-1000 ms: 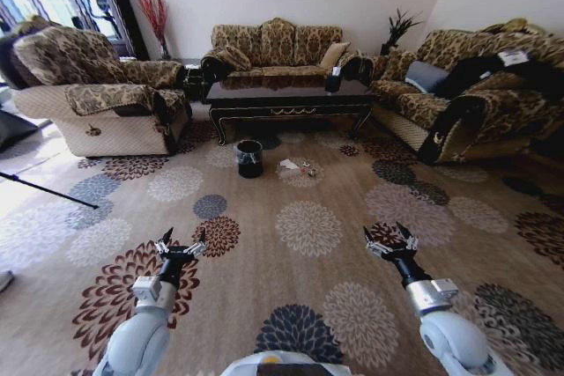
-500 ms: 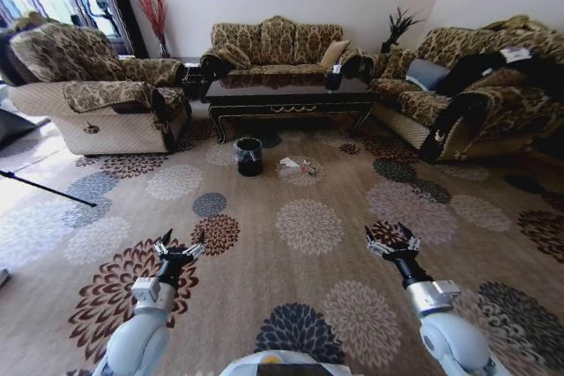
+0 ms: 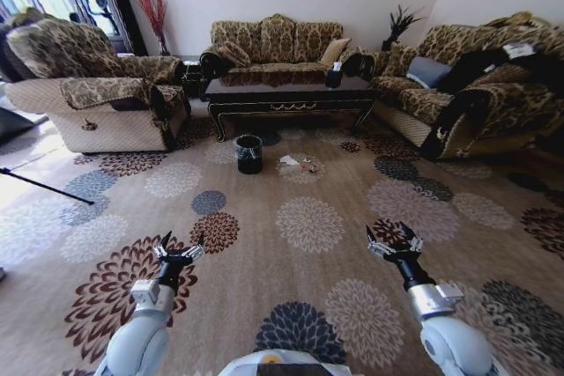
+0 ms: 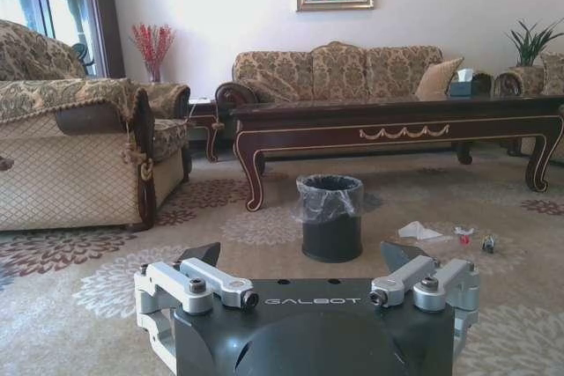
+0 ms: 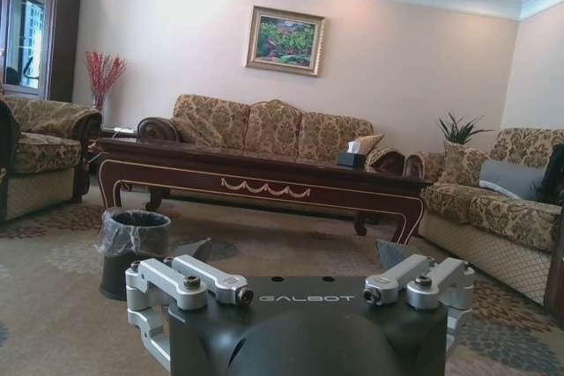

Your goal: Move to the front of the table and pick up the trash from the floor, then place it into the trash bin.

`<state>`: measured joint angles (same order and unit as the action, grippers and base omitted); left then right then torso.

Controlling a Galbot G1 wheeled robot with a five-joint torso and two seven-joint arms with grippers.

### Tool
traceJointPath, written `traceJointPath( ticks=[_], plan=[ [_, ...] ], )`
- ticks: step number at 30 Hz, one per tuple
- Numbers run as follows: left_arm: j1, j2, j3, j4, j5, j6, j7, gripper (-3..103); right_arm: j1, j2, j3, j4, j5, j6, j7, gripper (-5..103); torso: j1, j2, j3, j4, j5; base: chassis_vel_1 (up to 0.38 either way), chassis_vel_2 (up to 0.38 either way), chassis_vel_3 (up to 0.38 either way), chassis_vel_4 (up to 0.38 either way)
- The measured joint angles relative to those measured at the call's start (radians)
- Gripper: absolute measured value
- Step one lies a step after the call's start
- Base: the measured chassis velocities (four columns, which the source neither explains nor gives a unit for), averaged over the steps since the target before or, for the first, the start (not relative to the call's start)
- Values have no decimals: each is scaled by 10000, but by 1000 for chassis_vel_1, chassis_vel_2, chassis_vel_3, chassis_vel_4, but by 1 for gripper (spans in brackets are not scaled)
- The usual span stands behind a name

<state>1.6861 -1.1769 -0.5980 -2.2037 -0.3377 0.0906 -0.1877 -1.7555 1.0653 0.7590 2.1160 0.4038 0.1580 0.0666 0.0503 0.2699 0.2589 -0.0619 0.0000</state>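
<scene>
Near the bottom of the head view, both arms reach forward over the floor (image 3: 264,191), a beige carpet with round flower medallions. The left gripper (image 3: 179,249) sits at lower left with its fingers spread and nothing between them; the right gripper (image 3: 394,240) sits at lower right, likewise spread and empty. Well beyond them, in the upper middle of the frame, the table (image 3: 286,94) stands dark and glossy in front of a patterned sofa (image 3: 275,46). The bin (image 3: 248,153) rests on the carpet just in front of the table's left end, black with a clear bag over its rim. The trash (image 3: 297,164) lies on the carpet near the bin, to its right in the frame: a white crumpled paper and a few small pieces beside it. An armchair (image 3: 88,94) fills the upper left, and another sofa (image 3: 467,94) the upper right.
</scene>
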Motion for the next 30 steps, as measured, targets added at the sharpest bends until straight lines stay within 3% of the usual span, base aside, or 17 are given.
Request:
traceJointPath(
  ticks=[5,6,7,9,10,15,30],
  plan=[
    [-4,-12,-1,6,153,-251,2,100,-9,58,3,37,-10,11,4,100,-66,-182,-115,0,0,0,0,0,0],
    [-50,-17,-6,61,495,-756,-47,100,-9,76,-1,41,-22,12,6,100,-85,-233,-149,1,0,0,0,0,0],
    [-50,-17,-6,61,495,-756,-47,100,-9,76,-1,41,-22,12,6,100,-85,-233,-149,1,0,0,0,0,0],
    [-163,-32,-65,173,1178,-1673,-108,100,-29,102,-8,41,-47,14,7,100,-114,-341,-227,-1,0,0,0,0,0],
    [-174,-38,-71,173,1257,-1832,-108,100,-42,107,-11,39,-50,16,7,100,-127,-384,-254,0,0,0,0,0,0],
    [-180,-121,-77,221,1239,-2054,-69,100,-65,113,-23,6,-59,23,7,100,-183,-615,-428,0,0,0,0,0,0],
    [-369,-150,236,438,1318,-1988,13,100,-85,76,3,34,-42,23,35,100,-339,-1185,-844,0,0,0,0,0,0]
  ],
)
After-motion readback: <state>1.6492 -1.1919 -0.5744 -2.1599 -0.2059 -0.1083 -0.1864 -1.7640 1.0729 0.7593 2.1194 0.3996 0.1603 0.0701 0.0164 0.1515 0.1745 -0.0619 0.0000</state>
